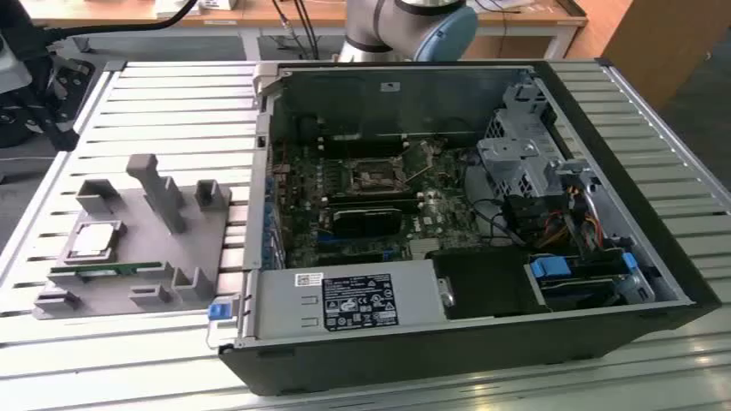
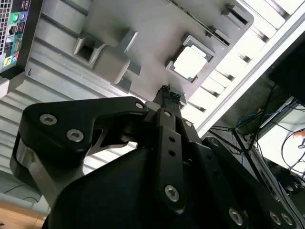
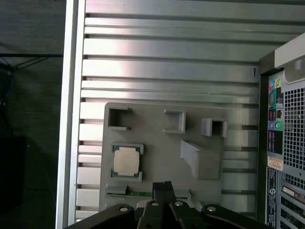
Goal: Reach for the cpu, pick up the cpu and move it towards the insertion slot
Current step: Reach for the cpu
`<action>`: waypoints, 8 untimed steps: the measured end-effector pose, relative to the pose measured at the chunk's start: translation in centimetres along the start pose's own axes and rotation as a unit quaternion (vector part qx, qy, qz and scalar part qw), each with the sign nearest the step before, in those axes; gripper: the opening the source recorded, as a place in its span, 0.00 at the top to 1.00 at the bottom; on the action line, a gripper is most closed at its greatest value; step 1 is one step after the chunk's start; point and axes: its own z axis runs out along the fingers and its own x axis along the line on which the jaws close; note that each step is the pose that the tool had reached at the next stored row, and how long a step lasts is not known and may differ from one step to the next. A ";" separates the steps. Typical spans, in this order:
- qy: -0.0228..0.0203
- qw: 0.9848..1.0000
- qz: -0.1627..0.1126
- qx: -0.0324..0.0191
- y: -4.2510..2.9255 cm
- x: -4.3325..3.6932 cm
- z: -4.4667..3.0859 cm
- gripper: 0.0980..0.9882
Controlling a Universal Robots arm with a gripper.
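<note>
Exterior view, I see the cpu [image 1: 94,240] seated in the grey fixture [image 1: 171,265] on the slatted surface [image 1: 171,94], well apart from the insertion slot [image 1: 371,175] in the open PC case [image 1: 457,355]; second wrist view, gripper [image 2: 165,89] fingers [image 2: 164,102] pressed together, empty, near the cpu [image 2: 189,63]; first wrist view, fingers [image 3: 163,188] clear of the cpu [image 3: 127,161].

Soft, even light falls on the grey fixture [image 1: 132,248], and its posts throw only faint shadows. The open computer case [image 1: 457,364] beside it is dim inside. In the second wrist view the cpu [image 2: 189,63] on the fixture and the table slats [image 2: 255,40] beyond it glare white
</note>
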 end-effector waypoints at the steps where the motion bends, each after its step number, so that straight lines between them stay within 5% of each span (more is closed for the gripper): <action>1: 0.000 1.000 0.000 0.000 0.00 0.00 0.00 0.99; 8: 0.000 1.000 0.000 0.000 0.00 0.01 0.00 0.99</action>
